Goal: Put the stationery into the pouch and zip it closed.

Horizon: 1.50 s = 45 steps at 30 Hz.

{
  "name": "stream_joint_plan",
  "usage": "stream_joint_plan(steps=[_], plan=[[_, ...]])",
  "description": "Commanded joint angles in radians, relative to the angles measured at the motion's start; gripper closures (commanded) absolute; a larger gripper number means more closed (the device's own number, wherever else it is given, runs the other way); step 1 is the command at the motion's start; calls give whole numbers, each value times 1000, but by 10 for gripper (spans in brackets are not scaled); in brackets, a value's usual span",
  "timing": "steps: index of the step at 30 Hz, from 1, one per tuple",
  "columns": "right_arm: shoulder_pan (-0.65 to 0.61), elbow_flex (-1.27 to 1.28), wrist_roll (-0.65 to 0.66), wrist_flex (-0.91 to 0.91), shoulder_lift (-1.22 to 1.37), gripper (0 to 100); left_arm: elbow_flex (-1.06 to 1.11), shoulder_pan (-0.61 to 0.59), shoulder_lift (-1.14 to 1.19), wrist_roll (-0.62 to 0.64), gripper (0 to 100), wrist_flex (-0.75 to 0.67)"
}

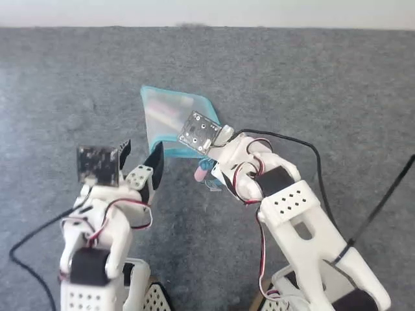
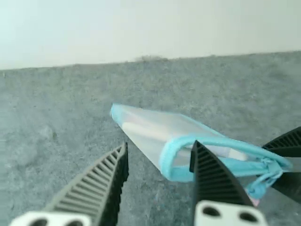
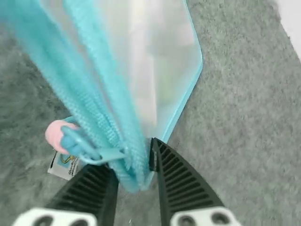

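pinching woven teal edge of translucent pouch (image 3: pixel 160 70): right gripper (image 3: pixel 131 157) | left gripper (image 2: pixel 160 147): spread wide, empty

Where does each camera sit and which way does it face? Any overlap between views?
High view: fixed above the arms, looking down on the grey table; both arms show, the pouch ahead of them.
Left wrist view: on the left arm, facing across the table toward the wall; the open left end effector frames the pouch.
Right wrist view: on the right arm, looking along the pouch; the right end effector is shut on its zipper edge.
Shared: all see the pouch; high and right wrist views share the pink charm.
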Motion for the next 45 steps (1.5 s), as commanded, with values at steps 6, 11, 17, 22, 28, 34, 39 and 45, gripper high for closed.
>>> stream_joint_plan(steps=[6,11,17,22,28,34,39,45], plan=[[8,-227,-121,140,2,991,27,121,-249,-84,795,92],[-13,-385,-157,251,93,991,42,252,-170,-104,841,72],[-8,-479,-199,272,245,991,53,324,-48,-104,840,34],[-13,-485,-206,297,217,991,150,368,55,-104,840,-121],[-13,-479,-207,404,145,991,160,334,109,-104,840,-190],[-15,-477,-207,452,127,991,163,331,114,-104,840,-198],[-16,-477,-204,452,125,991,165,336,114,-103,840,-198],[-74,-480,-203,495,125,991,202,338,115,-103,844,-255]])
